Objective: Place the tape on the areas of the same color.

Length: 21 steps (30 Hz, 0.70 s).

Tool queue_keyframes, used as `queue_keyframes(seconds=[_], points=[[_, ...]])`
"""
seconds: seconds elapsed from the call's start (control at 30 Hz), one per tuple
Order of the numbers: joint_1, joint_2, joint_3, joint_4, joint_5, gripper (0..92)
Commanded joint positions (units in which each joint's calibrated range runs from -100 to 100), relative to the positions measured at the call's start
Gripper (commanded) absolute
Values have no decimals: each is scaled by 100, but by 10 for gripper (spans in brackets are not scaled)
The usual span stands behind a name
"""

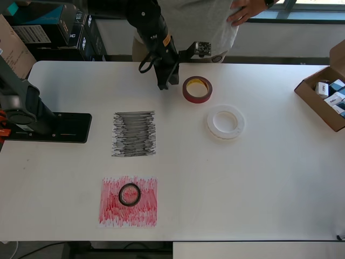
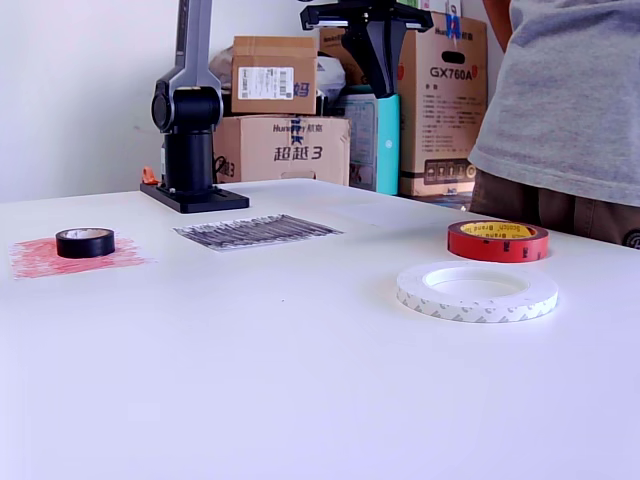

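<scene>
The dark-red tape roll [image 1: 197,89] with its yellow core lies flat near the table's far edge, also seen as red tape [image 2: 498,241]. My gripper [image 1: 166,85] hangs just to its left in the overhead view, raised above the table [image 2: 384,90]. Its fingers are close together and hold nothing. The white tape ring [image 1: 226,122] lies flat nearer the middle [image 2: 476,290]. The small black tape [image 1: 129,195] sits on the red scribbled area [image 1: 128,201]. The black scribbled area [image 1: 134,134] is bare. I cannot make out a white area.
The arm's black base [image 1: 48,127] stands at the overhead view's left. An open cardboard box [image 1: 323,97] with small cartons overhangs the right edge. A person [image 1: 215,21] stands at the far edge. Stacked cartons [image 2: 280,100] rise behind the table.
</scene>
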Motion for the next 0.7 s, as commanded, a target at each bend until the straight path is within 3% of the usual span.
queue_keyframes(seconds=[0.0,0.67], points=[[44,34,-13,-82,8,2],[-469,651,-104,-108,-49,2]])
